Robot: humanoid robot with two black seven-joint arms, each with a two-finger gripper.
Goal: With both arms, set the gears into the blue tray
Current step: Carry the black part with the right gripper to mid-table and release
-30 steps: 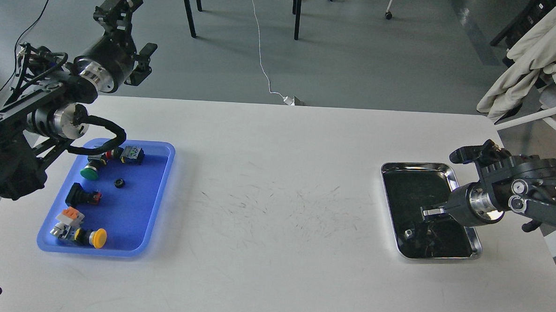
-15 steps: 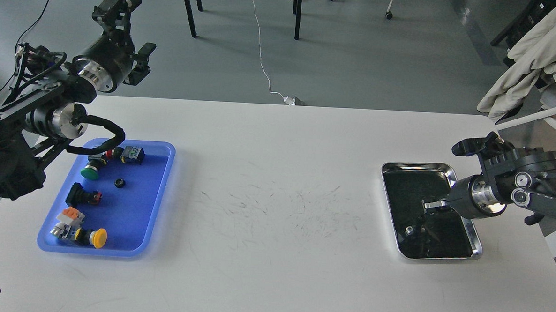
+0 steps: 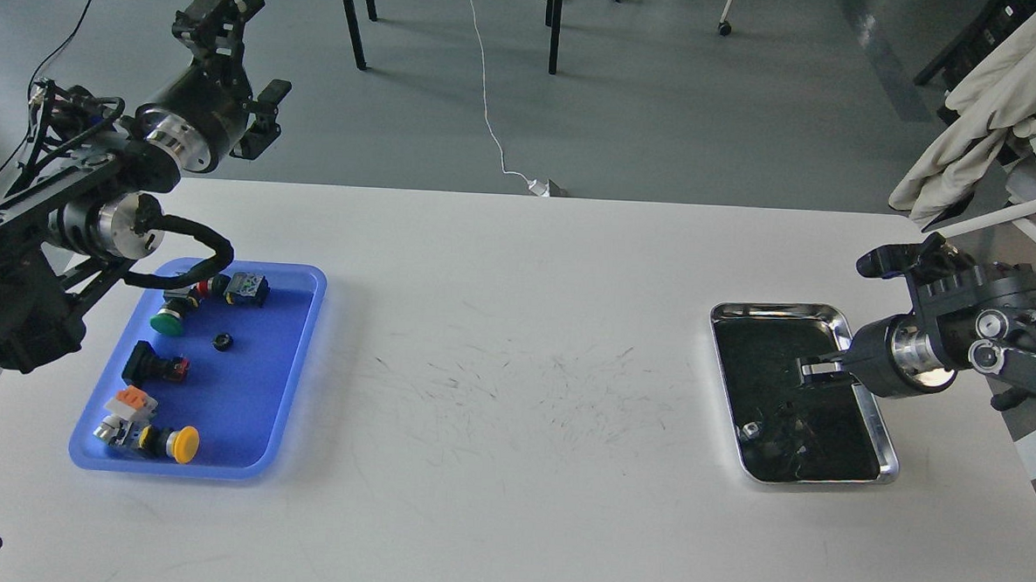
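One gear [image 3: 222, 342] lies flat in the blue tray [image 3: 300, 369] at my left, among push-buttons [image 3: 170, 442] with green, red and yellow caps. My left gripper [image 3: 235, 73] hangs high beyond the table's far edge, fingers spread and empty. My right gripper [image 3: 816, 370] reaches over the steel tray [image 3: 887, 447], and against its dark inside I cannot tell whether the fingers are parted or holding anything. A small metallic piece [image 3: 749, 431] lies near that tray's lower left corner.
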